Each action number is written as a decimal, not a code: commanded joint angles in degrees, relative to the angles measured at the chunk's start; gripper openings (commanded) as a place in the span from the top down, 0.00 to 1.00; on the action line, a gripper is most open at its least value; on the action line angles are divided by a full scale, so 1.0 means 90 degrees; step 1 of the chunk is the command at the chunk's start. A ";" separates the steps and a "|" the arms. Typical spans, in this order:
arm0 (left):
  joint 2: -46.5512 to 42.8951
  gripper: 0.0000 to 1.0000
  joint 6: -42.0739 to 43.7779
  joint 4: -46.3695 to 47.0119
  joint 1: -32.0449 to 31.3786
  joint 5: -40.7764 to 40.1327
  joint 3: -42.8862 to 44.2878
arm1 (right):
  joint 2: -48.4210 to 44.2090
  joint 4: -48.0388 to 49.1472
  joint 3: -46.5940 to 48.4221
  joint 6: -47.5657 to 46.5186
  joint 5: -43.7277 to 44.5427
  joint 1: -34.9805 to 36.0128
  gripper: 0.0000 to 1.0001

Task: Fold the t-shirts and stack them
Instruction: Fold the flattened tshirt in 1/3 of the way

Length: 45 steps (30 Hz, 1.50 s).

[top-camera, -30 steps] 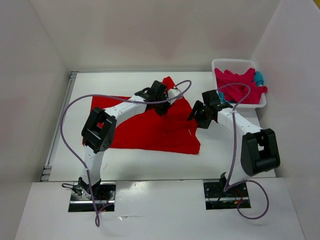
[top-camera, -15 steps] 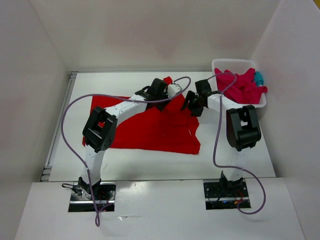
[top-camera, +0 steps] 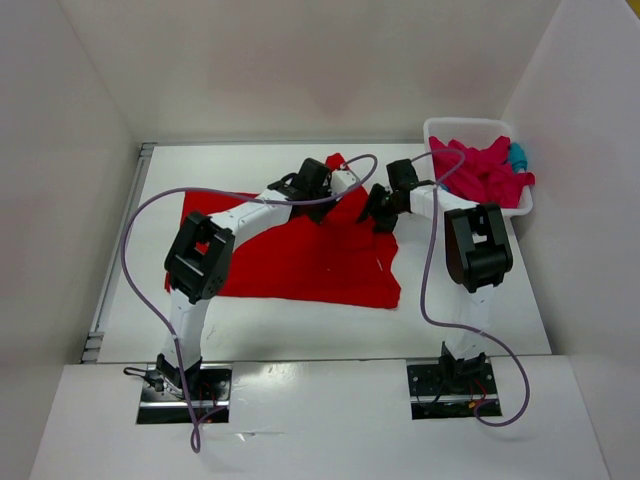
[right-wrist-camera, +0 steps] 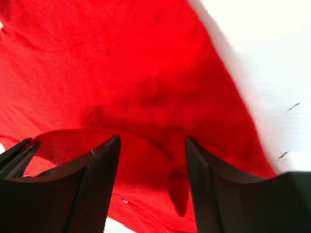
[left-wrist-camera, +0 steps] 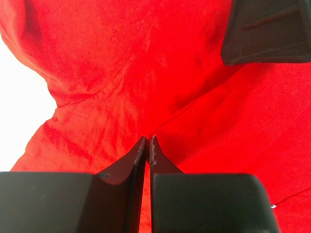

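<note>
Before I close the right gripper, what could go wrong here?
1. The open right gripper sits close beside the left gripper over the right part of the red t-shirt; its body shows in the left wrist view, so they could collide.
2. Wrinkled cloth lies between the right fingers; closing may catch a bunched fold, not a clean edge.
3. The left gripper seems to pinch only a little cloth at its tips; it might slip under a pull.

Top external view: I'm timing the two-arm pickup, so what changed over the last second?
The right gripper swung left from beside the basket to the far right edge of the red t-shirt. Its fingers, open, now straddle the cloth. The left gripper stayed pinched on the shirt's cloth in from the edge. The shirt and the basket did not shift.
</note>
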 commanded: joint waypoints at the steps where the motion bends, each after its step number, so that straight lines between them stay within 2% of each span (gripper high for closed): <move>1: 0.0069 0.89 -0.0135 0.0055 0.0030 0.0137 0.0135 | 0.0121 0.0119 0.0137 0.0167 -0.0313 0.0084 0.41; 8: 0.0069 0.89 -0.0135 -0.0003 0.0089 0.0137 0.0193 | -0.0200 -0.0175 0.0059 0.0226 -0.0391 0.0084 0.47; 11: 0.0069 0.89 -0.0135 -0.0062 0.0089 0.0137 0.0193 | -0.0200 -0.0175 -0.0010 0.0226 -0.0391 0.0084 0.63; 12: 0.0069 0.89 -0.0135 -0.0062 0.0089 0.0137 0.0193 | -0.0200 -0.0117 -0.0010 0.0226 -0.0391 0.0084 0.75; 14: 0.0069 0.89 -0.0135 -0.0062 0.0089 0.0079 0.0193 | -0.0142 -0.0039 0.0048 0.0294 -0.0391 0.0084 0.86; 15: 0.0069 0.89 -0.0135 -0.0062 0.0089 0.0079 0.0193 | -0.0064 0.0048 0.0049 0.0294 -0.0391 0.0084 0.96; 16: 0.0011 0.89 -0.0135 0.0006 0.0089 0.0079 0.0193 | -0.0063 0.0049 0.0155 0.0294 -0.0333 0.0084 1.00; 21: 0.0011 0.88 -0.0077 0.0181 0.0089 -0.0223 0.0193 | -0.0121 0.0653 0.0440 -0.0019 -0.0030 0.0084 1.00; 33: 0.0069 0.83 -0.0447 0.0621 0.0147 -0.0898 -0.0070 | -0.0269 0.2293 -0.0224 -0.0487 0.0410 0.0084 1.00; 35: 0.0147 0.78 -0.0515 0.0622 0.0147 -0.0956 -0.0070 | -0.0211 0.2383 -0.0167 -0.0575 0.0410 0.0084 0.88; 37: 0.0148 0.68 -0.0516 0.0622 0.0205 -0.0830 -0.0012 | -0.0133 0.2383 -0.0030 -0.0712 0.0342 0.0084 0.62; 38: 0.0148 0.54 -0.0516 0.0554 0.0206 -0.0762 -0.0012 | -0.0055 0.2267 0.0029 -0.0789 0.0341 0.0084 0.49; 40: 0.0148 0.39 -0.0516 0.0495 0.0206 -0.0761 -0.0012 | -0.0054 0.2149 0.0029 -0.0858 0.0496 0.0084 0.39; 41: 0.0148 0.36 -0.0516 0.0495 0.0206 -0.0761 -0.0070 | -0.0179 0.2149 -0.0058 -0.0858 0.0575 0.0084 0.34; 45: 0.0148 0.33 -0.0516 0.0319 0.0343 -0.1228 0.0007 | -0.0931 0.2246 -0.0264 -0.0858 0.1180 0.0143 0.33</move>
